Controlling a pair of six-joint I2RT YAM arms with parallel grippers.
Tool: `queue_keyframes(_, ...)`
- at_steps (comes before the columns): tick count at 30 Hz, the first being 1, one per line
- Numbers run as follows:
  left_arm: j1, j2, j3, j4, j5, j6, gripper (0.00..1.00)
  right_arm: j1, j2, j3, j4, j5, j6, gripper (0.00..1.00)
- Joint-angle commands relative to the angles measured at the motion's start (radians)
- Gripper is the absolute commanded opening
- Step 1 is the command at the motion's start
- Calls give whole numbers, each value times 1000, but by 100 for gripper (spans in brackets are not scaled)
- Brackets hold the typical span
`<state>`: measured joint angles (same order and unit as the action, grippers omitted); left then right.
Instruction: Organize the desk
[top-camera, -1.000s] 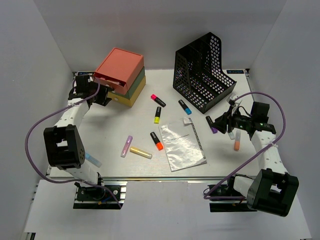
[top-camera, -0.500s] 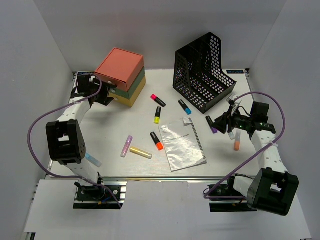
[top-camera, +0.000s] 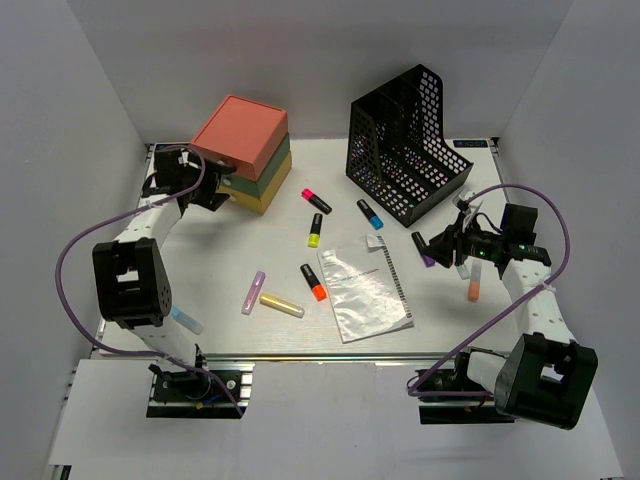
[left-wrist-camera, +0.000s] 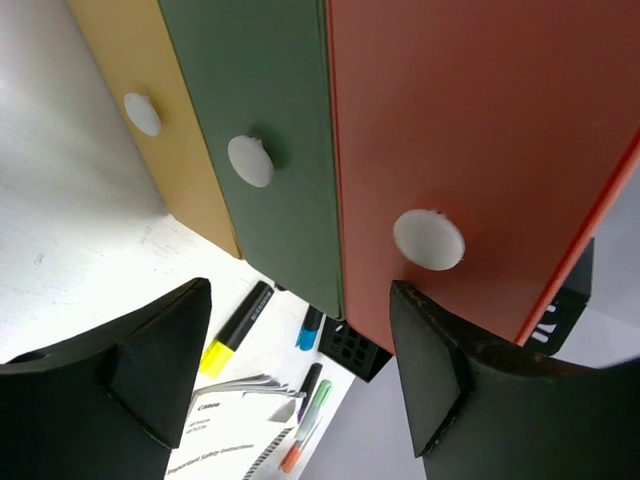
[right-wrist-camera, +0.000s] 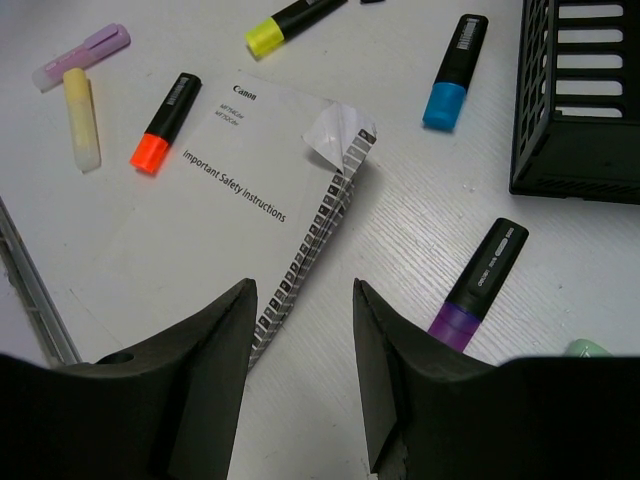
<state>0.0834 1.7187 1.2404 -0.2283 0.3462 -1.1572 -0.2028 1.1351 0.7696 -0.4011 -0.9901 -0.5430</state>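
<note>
Bench (top-camera: 205, 265) under both arms, tidying barely begun.
The left claw (left-wrist-camera: 300, 295) gapes before the drawer box's (left-wrist-camera: 480, 120) top knob (left-wrist-camera: 428, 240); the right claw (right-wrist-camera: 302, 290), also spread, hovers beside the purple highlighter (right-wrist-camera: 480, 282) and likely must shift over it, then pinch.

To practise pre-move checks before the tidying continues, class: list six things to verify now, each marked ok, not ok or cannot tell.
1. Left end effector open: ok.
2. Pink drawer knob centred in its opening: not ok, sits toward one side.
3. Right end effector open: ok.
4. Purple highlighter inside its opening: not ok, lies off to one side.
5. Booklet lying flat: not ok, one corner curls up.
6. Desk tidied: not ok, highlighters lie loose.
</note>
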Motion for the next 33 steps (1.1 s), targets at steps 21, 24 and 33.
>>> queue_keyframes(21, 111, -122, -337, 456, 216, 202, 3, -7, 17, 10, -21, -12, -46, 49)
queue_keyframes(24, 130, -64, -355, 582, 327, 186, 16, -6, 29, 25, -56, -25, -81, 50)
queue_keyframes(33, 159, 73, -389, 994, 468, 40, 65, -3, 38, 30, -62, -15, -86, 49)
